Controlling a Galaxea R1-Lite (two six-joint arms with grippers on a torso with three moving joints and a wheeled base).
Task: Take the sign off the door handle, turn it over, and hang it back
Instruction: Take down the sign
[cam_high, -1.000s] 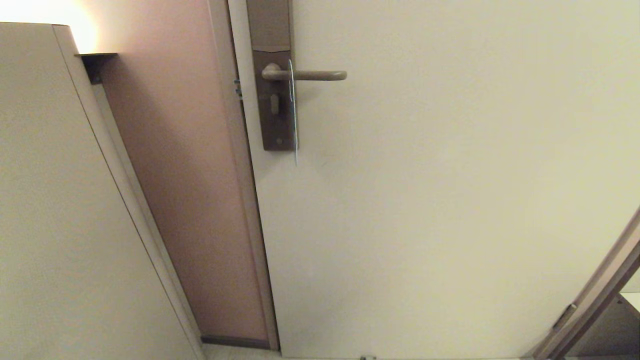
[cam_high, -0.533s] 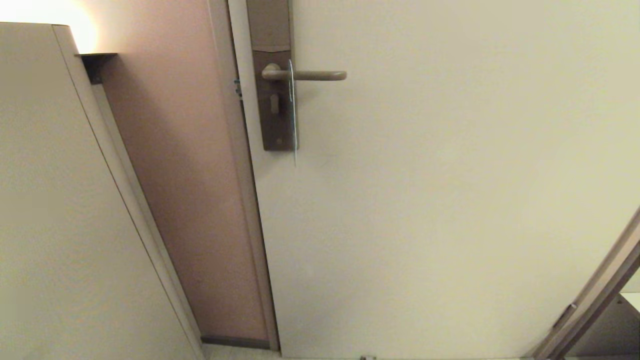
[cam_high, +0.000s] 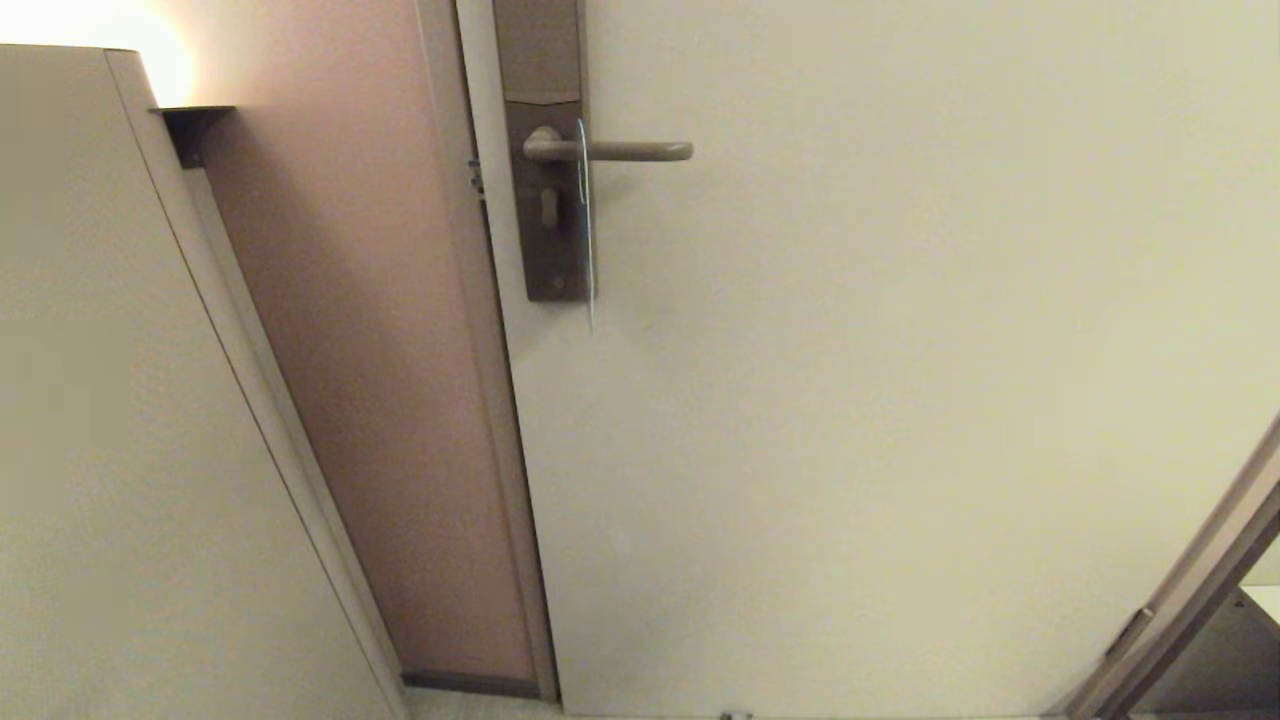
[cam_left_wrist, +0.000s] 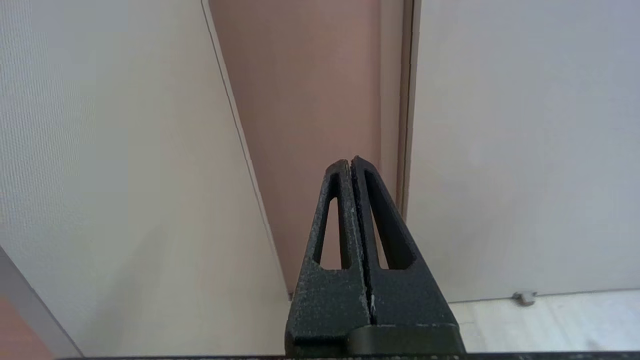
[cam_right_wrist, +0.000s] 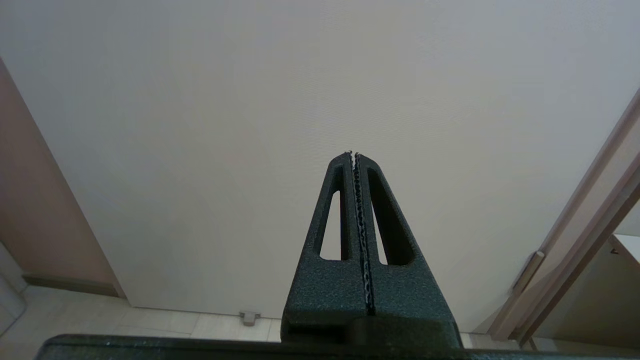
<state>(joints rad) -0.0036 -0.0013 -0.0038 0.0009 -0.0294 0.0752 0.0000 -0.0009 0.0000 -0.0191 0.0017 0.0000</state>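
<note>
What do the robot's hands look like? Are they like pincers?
Yes, a bit. The left gripper and right gripper are both black and rough-looking. Each has two long pointed fingers shaped like triangles with a slot cut through. The right one has tiny teeth along its inner edges.

Warm lamplight is glowing from the top left corner of the head view, washing out the wall there into glare. The door handle is casting a soft shadow onto the door. Both wrist views are looking cooler and evenly lit.
</note>
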